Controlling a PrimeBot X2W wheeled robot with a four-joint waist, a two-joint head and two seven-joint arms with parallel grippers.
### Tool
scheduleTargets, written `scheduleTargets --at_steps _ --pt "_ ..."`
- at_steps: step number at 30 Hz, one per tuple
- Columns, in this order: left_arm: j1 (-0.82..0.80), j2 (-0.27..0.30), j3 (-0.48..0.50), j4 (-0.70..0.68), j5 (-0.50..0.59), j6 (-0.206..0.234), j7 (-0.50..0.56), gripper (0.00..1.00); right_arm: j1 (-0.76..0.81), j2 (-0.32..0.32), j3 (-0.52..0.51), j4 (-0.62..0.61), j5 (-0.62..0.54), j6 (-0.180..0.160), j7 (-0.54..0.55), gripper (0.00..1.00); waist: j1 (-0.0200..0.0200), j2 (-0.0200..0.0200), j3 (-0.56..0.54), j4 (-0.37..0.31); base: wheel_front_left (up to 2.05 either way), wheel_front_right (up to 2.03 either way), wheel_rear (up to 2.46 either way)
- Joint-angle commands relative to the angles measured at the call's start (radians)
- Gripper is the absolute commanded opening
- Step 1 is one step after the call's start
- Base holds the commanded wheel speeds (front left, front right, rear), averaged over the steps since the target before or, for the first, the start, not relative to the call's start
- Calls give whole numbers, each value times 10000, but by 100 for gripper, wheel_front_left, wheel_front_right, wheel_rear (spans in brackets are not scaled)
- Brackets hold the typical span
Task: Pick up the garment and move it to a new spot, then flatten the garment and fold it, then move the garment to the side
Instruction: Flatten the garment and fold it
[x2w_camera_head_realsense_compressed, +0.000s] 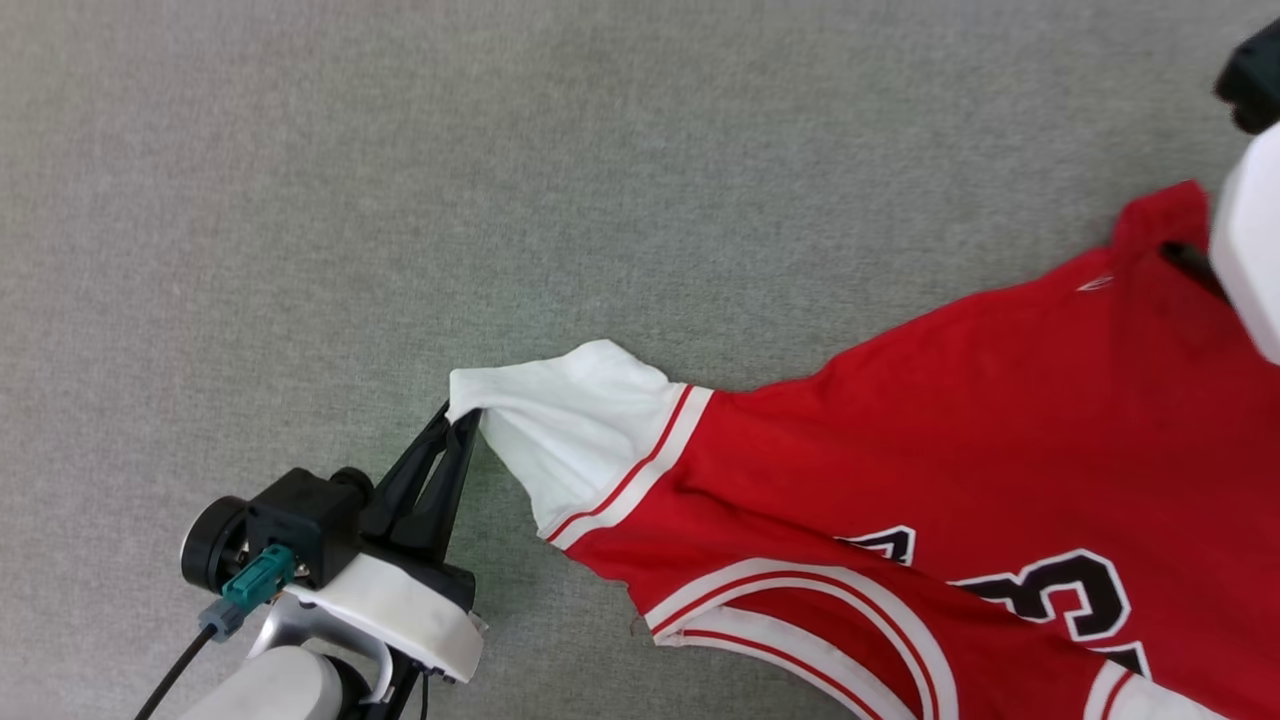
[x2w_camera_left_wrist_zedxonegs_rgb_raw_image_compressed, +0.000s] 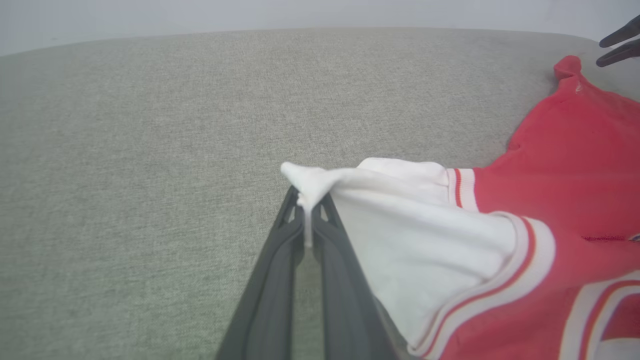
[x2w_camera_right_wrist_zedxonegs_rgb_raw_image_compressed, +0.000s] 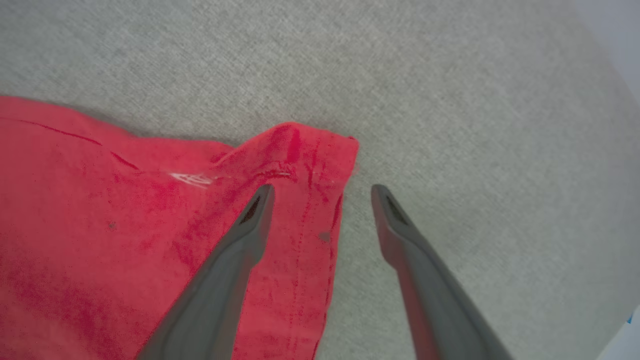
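Fingers (x2w_camera_left_wrist_zedxonegs_rgb_raw_image_compressed: 277, 280) of the left gripper (x2w_camera_left_wrist_zedxonegs_rgb_raw_image_compressed: 307, 205) are pressed nearly together, pinching the tip of the white sleeve (x2w_camera_left_wrist_zedxonegs_rgb_raw_image_compressed: 400, 215) of the garment (x2w_camera_head_realsense_compressed: 1000, 420). A thin tongue of white cloth shows between them.

Right gripper (x2w_camera_right_wrist_zedxonegs_rgb_raw_image_compressed: 322, 192): jaws wide apart, holding nothing. One finger is over the red cloth, the other over bare surface. The garment's hem edge runs between them, with the red corner (x2w_camera_right_wrist_zedxonegs_rgb_raw_image_compressed: 310, 145) just beyond the tips. Contact with the cloth cannot be told.

Garment position: spread on the grey fabric surface (x2w_camera_head_realsense_compressed: 400, 150), mostly on the robot's right. The red body lies fairly flat with shallow wrinkles. The pinched sleeve is drawn out to the left, its tip lifted slightly off the surface. The collar trim and dark print show at the lower edge of the head view.

Step, judged: flattening. The garment looks placed and is being pulled open, not yet folded.

Next move, judged: lay the sleeve down flat before letting go, so it does not spring back bunched. The right gripper needs a fresh hold on the hem corner to stretch the body. Pulling too hard risks dragging the whole garment leftward.
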Motion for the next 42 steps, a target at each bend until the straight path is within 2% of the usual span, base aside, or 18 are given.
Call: scheduleTargets --at_steps 1,6,9,10,11,20,27,31,36,42 --pt "-133 -42 16 17 72 -13 -35 0 -154 125 125 182 -10 -6 -104 100 0 0 262 163 0 0 0" --pt "-253 -180 7 142 75 -89 -85 0 -3 365 1423 1210 180 -6 -408 100 0 0 520 271 0 0 0" --pt "-301 -228 10 264 36 -137 -117 0 265 300 2169 1503 492 -3 -540 100 0 0 483 256 0 0 0" --pt "-283 -226 27 310 20 -138 -120 0 253 251 2318 1514 585 11 -639 63 0 0 427 225 0 0 0" --pt "-237 -224 54 355 3 -130 -122 0 174 228 2391 1512 704 10 -805 0 0 0 352 178 0 0 0" --pt "-119 208 350 514 27 -40 -109 0 -970 276 2131 1542 1317 -7 -3174 0 0 0 -986 -411 0 0 0" --pt "-1156 772 660 24 331 8 445 0 -1441 185 2174 1244 1613 -7 -4787 0 0 0 -1722 -841 0 0 0" --pt "-2316 981 874 -115 516 -231 921 0 -1817 339 1922 1269 1615 -7 -5569 0 0 0 -1712 -1037 0 0 0" --pt "-4252 919 1192 128 693 -631 1428 0 -2515 588 1296 1574 1077 -7 -6451 0 0 0 -1324 -1206 0 0 0" --pt "-6898 706 1484 812 988 -1239 1904 0 -3762 1424 328 2324 68 -7 -7162 0 0 0 -597 -1412 0 0 0"
